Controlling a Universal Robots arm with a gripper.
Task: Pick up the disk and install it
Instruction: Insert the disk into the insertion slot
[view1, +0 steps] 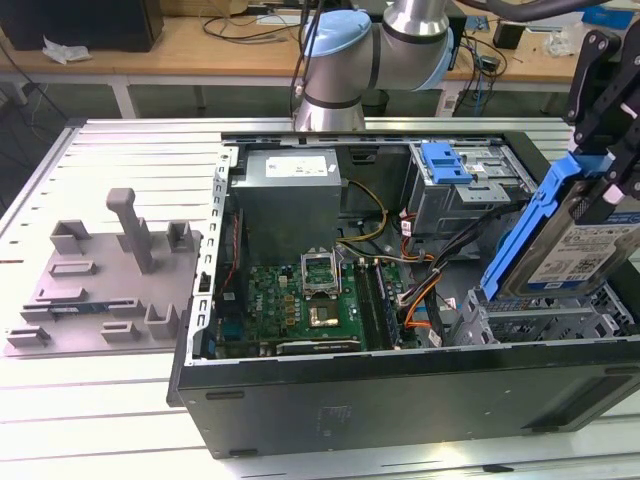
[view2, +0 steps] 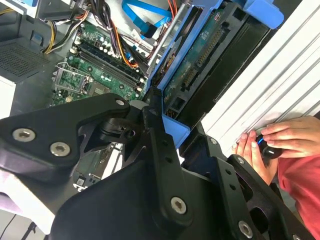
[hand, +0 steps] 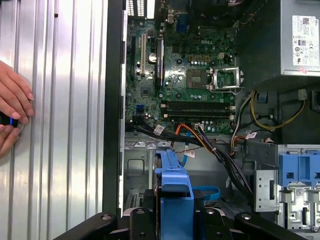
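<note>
In the exterior view the disk (view1: 585, 255), a silver hard drive with a blue-and-white label in a bright blue bracket (view1: 530, 225), hangs tilted on edge above the drive cage (view1: 540, 322) at the right end of the open computer case (view1: 400, 400). My black gripper (view1: 606, 178) is shut on its upper end. The second wrist view shows the disk's circuit-board underside (view2: 200, 65) between my gripper's (view2: 182, 142) fingers. In the first wrist view the blue bracket (hand: 175, 182) sticks out from my gripper (hand: 175, 225) over the cage.
Inside the case lie the motherboard (view1: 310, 295), a grey power supply (view1: 285, 195), loose cables (view1: 420, 290) and another blue bracket (view1: 445, 160) in the upper bay. A grey fixture (view1: 110, 270) sits on the slatted table at the exterior view's left. A person's hands (view2: 280, 140) (hand: 12, 115) rest beside the case.
</note>
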